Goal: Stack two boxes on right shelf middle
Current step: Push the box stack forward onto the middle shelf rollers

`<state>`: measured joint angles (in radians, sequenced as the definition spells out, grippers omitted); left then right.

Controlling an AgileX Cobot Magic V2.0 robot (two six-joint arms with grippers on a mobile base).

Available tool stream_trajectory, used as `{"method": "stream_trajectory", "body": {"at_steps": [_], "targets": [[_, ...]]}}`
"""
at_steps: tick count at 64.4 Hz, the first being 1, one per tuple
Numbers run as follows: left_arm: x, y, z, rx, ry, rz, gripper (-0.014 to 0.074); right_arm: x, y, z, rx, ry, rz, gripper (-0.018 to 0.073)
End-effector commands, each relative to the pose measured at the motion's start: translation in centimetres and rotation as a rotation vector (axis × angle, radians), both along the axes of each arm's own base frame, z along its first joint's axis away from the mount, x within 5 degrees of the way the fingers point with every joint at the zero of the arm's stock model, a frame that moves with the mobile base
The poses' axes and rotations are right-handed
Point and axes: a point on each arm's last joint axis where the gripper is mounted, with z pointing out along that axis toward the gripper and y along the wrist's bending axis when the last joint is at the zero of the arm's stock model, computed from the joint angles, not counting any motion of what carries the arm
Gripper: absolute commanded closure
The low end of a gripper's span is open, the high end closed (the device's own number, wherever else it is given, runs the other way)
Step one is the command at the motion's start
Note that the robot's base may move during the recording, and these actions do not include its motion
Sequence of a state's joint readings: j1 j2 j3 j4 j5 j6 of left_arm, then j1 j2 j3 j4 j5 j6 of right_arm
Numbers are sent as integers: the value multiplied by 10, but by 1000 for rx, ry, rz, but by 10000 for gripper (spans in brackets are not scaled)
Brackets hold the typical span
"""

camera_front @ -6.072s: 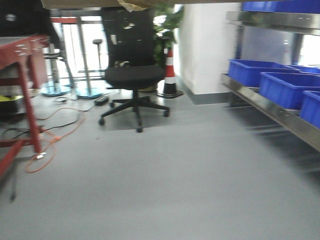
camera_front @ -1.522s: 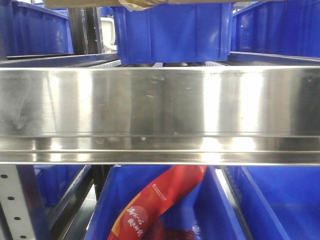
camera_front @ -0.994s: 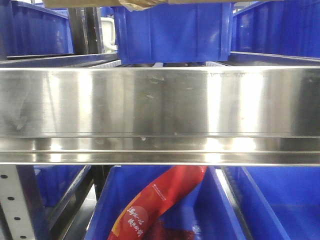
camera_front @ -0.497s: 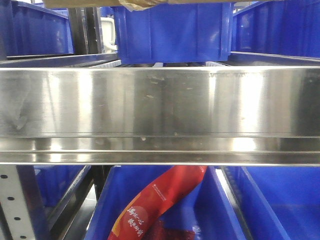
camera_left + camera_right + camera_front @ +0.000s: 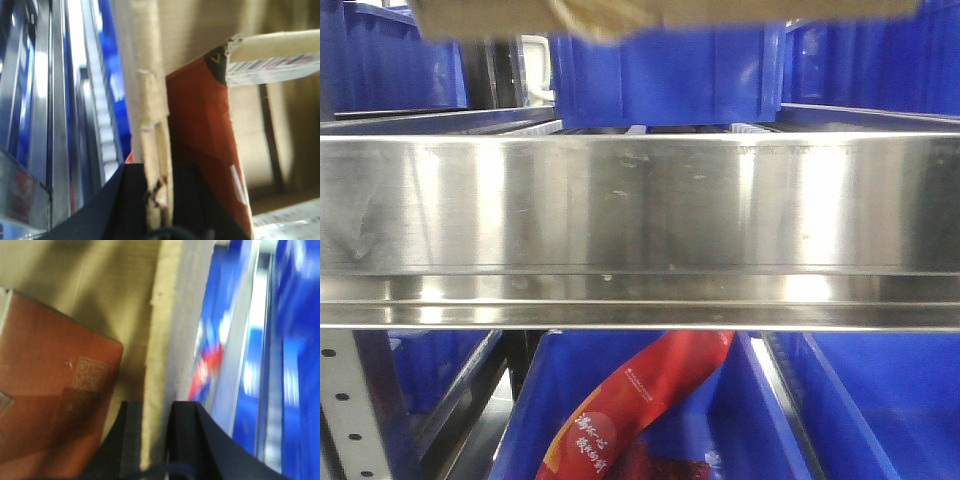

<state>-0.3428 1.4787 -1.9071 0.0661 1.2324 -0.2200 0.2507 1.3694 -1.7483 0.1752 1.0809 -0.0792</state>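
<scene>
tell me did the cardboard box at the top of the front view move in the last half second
Yes. The cardboard box has come down, now showing more against the blue bin.

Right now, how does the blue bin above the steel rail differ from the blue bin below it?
The upper bin stands behind the steel rail and shows only its outer front wall, contents hidden; the lower bin is seen into from above and holds a red packet. The cardboard box crosses the upper bin's top; the rail cuts off the lower bin's. Both are blue plastic.
</scene>
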Motion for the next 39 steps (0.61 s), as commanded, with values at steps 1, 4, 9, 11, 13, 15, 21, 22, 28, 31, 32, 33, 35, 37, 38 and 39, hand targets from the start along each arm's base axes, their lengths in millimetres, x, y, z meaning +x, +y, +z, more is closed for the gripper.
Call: {"method": "stream_trajectory", "body": {"at_steps": [1,4,9,11,13,15,21,22,28,31,32,33,35,37,38,39], "targets": [[22,1,-16,79,24,41,708,12,-1,-7,-29,20,-10,713],[29,-2,-25,90,51,40,708,20,1,-16,-41,63,-7,713],[39,-5,-38,108,90,36,708,30,4,-28,-59,127,-2,713],[43,-6,-43,114,105,36,708,35,5,-34,-66,153,0,713],[46,-7,-48,119,119,35,708,39,6,-38,-72,173,1,713],[48,-8,-52,123,129,35,707,41,7,-42,-77,190,2,707],[50,-9,-58,130,147,34,677,48,9,-49,-83,215,3,623],[50,-9,-58,130,148,34,663,49,9,-51,-85,222,4,600],[49,-9,-57,130,147,34,524,49,9,-51,-85,221,4,404],[48,-8,-56,130,142,33,421,49,9,-50,-84,220,4,285],[46,-8,-54,128,138,33,362,48,9,-49,-84,217,4,225],[46,-7,-54,127,136,33,297,48,9,-48,-83,214,4,168],[44,-7,-52,126,131,33,185,47,8,-47,-80,205,3,84],[43,-6,-50,124,127,33,93,45,8,-44,-78,194,2,29],[42,-6,-49,123,124,33,26,44,8,-43,-76,188,2,7],[41,-6,-48,122,121,33,-16,44,8,-42,-74,182,1,-18]]}}
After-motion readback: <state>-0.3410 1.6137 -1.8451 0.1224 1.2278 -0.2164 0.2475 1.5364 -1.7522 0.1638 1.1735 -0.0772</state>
